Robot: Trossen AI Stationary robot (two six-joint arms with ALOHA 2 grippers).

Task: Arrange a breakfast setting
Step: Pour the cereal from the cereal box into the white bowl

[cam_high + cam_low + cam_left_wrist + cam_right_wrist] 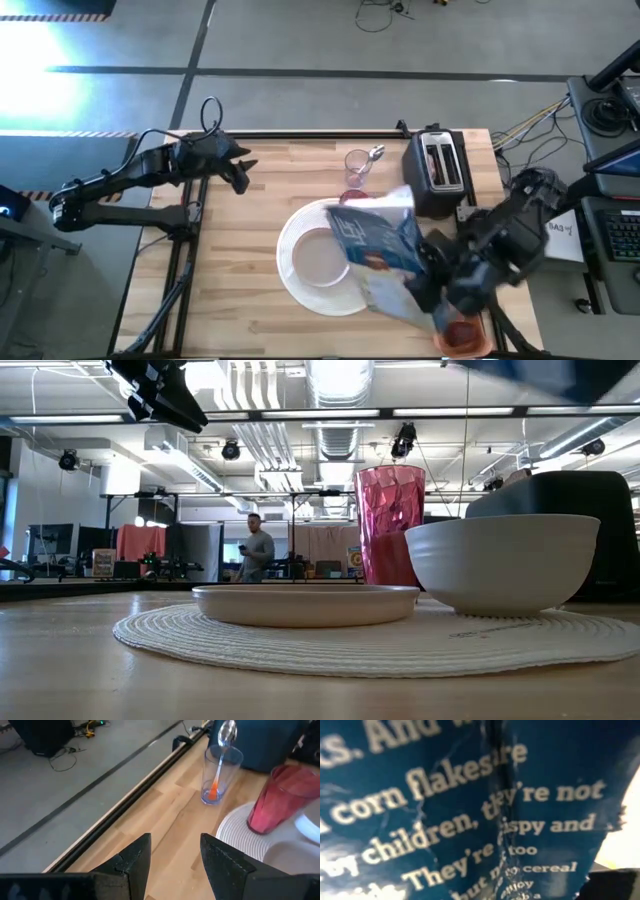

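Note:
A large round white plate lies on a round white placemat in the middle of the table. A blue cereal box hangs tilted over the plate's right side, with my right gripper holding it. In the low view a white bowl sits on the placemat to the right of the plate, with a translucent pink cup behind them. My left gripper stands open above the table's far left part, holding nothing. My right gripper holds the cereal box by its right side, coming from the table's right and slanting down. The box is lifted clear and tilted over the plate. Its printed blue face fills the right wrist view, which hides how the fingers sit.
A black toaster stands at the far right. A clear glass with a spoon in it stands beside the pink cup. An orange-red tray sits at the near right corner. Bare wood lies left of the placemat.

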